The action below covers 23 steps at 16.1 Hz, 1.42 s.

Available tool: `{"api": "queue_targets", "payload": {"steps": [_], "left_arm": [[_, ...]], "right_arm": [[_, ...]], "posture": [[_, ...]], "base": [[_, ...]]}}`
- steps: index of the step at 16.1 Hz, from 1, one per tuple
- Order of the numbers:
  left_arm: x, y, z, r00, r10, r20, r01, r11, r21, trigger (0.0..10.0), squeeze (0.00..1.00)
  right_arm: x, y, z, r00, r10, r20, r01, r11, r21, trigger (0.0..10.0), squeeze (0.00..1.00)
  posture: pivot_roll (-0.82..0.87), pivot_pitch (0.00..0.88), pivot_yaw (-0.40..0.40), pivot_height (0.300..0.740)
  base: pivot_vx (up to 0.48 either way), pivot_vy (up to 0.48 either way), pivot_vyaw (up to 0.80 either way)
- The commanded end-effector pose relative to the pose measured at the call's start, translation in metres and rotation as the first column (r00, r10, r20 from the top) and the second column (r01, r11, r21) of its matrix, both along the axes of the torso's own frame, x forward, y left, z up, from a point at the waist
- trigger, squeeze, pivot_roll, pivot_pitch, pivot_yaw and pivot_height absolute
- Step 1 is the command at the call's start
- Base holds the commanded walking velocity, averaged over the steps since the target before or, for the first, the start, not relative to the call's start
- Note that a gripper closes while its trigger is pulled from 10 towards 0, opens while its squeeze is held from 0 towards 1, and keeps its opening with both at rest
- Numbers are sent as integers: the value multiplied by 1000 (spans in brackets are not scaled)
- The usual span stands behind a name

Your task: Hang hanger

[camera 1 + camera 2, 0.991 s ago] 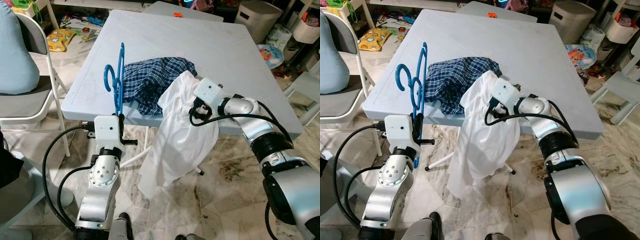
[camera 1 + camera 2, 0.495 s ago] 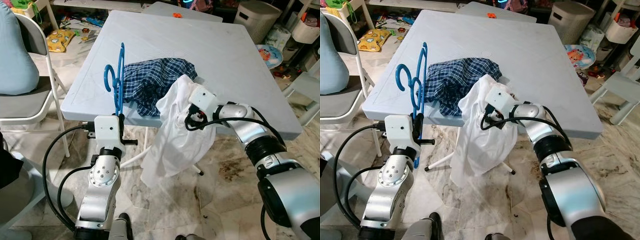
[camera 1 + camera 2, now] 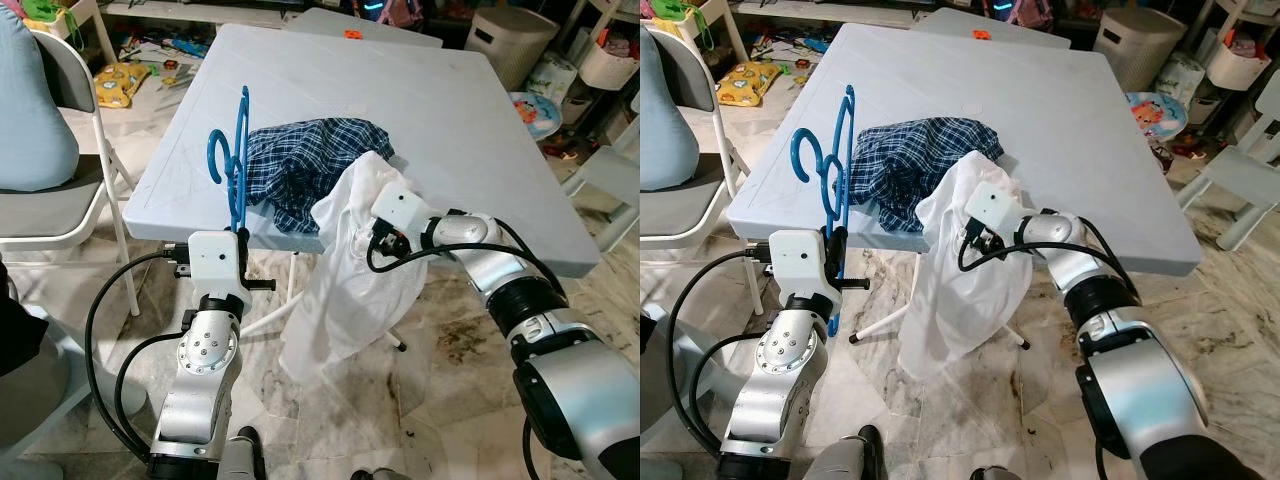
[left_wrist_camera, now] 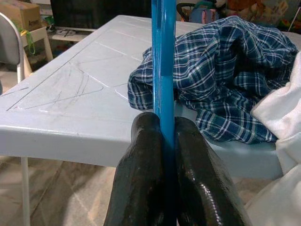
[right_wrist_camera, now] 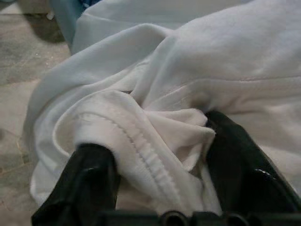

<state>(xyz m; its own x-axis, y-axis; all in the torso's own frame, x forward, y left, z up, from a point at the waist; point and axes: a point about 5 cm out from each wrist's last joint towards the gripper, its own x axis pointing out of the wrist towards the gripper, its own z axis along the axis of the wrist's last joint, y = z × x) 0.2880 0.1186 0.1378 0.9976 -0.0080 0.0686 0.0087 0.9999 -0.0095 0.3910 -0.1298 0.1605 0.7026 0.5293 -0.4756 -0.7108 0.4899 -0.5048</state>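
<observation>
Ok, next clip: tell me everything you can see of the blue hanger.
The blue hanger looks like glossy plastic and is seen nearly edge-on. It stands upright, hook curling at the upper left, at the table's near-left edge, beside the plaid shirt. The left gripper is shut on its lower part, one finger pressed to each side. It is not touching the white garment bunched in the right gripper.

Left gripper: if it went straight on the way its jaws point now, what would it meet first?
Probably the plaid shirt heaped on the table. The left gripper, shut on the blue hanger, aims over the table edge at it, though depth is unclear.
</observation>
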Motion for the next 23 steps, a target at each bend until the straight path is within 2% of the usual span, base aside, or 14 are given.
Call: {"api": "queue_targets", "payload": {"steps": [1,9,11,13,15,21,23], "left_arm": [[0,-4,2,1000,-19,1,19,1000,0,10000,0],[0,-4,1,1000,-18,-1,18,1000,-3,10000,0],[-1,-5,4,999,-41,12,41,999,-21,10000,0],[-2,-2,9,998,-51,38,52,998,-37,10000,0],[2,4,12,997,-55,49,57,998,-33,10000,0],[9,6,13,998,-52,37,53,997,-51,10000,0],[11,8,11,1000,-3,22,4,999,-40,10000,0]], "right_arm": [[-6,-7,-19,998,-25,-66,22,999,-35,0,0],[-3,-7,-17,997,-72,-37,72,997,-8,0,0],[2,-6,-9,992,-124,-1,124,990,61,0,0],[7,-6,6,975,-202,87,181,963,200,0,0],[7,-10,9,963,-250,104,212,934,286,0,0],[0,-24,-3,942,-326,81,276,888,368,0,0],[-1,-25,-4,939,-336,72,285,877,386,0,0]], "posture": [[25,132,-68,740],[23,133,-70,740],[23,133,-70,740],[31,128,-65,740],[40,113,-52,740],[29,93,-28,740],[30,87,-27,740]], "base": [[0,0,0],[0,0,0],[0,0,0],[133,0,0],[426,0,0],[464,0,0],[0,0,0]]}}
